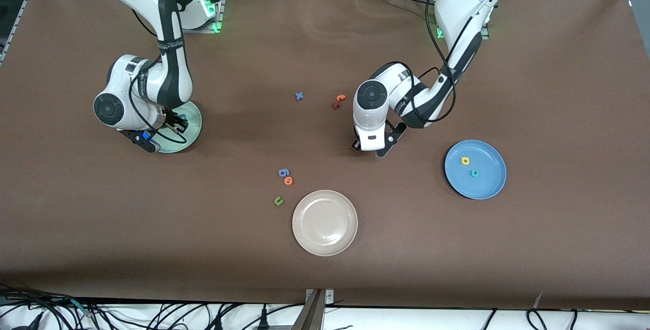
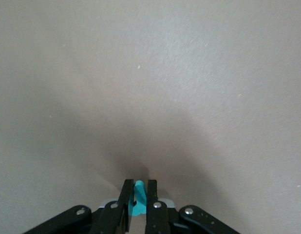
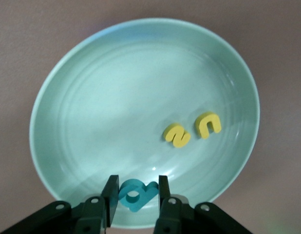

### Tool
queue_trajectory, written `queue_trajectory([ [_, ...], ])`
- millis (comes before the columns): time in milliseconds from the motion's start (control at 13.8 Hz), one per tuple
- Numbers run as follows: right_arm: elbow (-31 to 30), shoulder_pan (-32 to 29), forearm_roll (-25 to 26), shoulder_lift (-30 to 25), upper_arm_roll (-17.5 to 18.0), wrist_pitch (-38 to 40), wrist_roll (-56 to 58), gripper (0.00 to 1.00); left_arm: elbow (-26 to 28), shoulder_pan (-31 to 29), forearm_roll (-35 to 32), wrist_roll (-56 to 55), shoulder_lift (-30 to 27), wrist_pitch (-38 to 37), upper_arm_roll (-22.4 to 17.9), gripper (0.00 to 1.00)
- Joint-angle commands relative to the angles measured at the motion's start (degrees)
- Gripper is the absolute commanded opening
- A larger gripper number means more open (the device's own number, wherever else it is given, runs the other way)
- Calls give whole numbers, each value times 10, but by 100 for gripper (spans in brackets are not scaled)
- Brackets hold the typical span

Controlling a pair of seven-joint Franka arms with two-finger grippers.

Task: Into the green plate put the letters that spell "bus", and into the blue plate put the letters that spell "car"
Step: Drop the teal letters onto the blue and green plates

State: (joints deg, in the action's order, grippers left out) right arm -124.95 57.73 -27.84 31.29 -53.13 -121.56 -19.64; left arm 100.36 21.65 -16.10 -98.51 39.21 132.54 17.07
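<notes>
Right tool (image 3: 135, 195) sits low over the green plate (image 3: 92, 97), fingers pinching the teal "b" (image 3: 137, 194) by its flanks; yellow "s" (image 3: 177, 135) and yellow-orange "u" (image 3: 208, 125) already lie in the same plate. In the front view that plate (image 1: 192, 126) is at the right arm's end of the tabletop, mostly hidden under the wrist.

Left tool (image 2: 138, 200) is down at mid-tabletop, pressed together on a small teal letter (image 2: 139, 197), probably the "r". It is close to the brown surface, so likely just grasped and not yet lifted. Blue plate (image 1: 487, 184) holds the yellow "a" (image 1: 465, 160) and teal "c" (image 1: 475, 173).

Doing it well:
- right: letter looks well inside the rim, so spread the fingers low and let it drop flat, then rise straight up so foam doesn't stick to a pad.
- left: lift clear, carry over the blue plate's middle, release low so it doesn't bounce out or land on the two letters there.

Distractors stay put: orange "e" (image 1: 288, 180), dark green "u" (image 1: 278, 200), cream-white plate (image 1: 325, 203).
</notes>
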Motion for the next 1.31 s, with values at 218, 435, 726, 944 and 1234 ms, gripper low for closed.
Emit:
queue_trajectory([
  [218,16,5,1,-7,-4,-3,9,99,-78,-56,6,138,7,-131,2,0],
  [435,65,5,1,-25,-24,70,10,99,-98,-115,0,248,2,-200,1,0],
  [726,208,5,1,-25,-68,249,8,99,-149,-193,0,389,-3,-275,1,0],
  [944,312,5,-1,-29,-96,364,11,99,-219,-232,8,503,-12,-372,3,0],
  [1234,418,4,-1,-33,-109,427,13,99,-231,-260,8,599,-17,-393,3,0],
])
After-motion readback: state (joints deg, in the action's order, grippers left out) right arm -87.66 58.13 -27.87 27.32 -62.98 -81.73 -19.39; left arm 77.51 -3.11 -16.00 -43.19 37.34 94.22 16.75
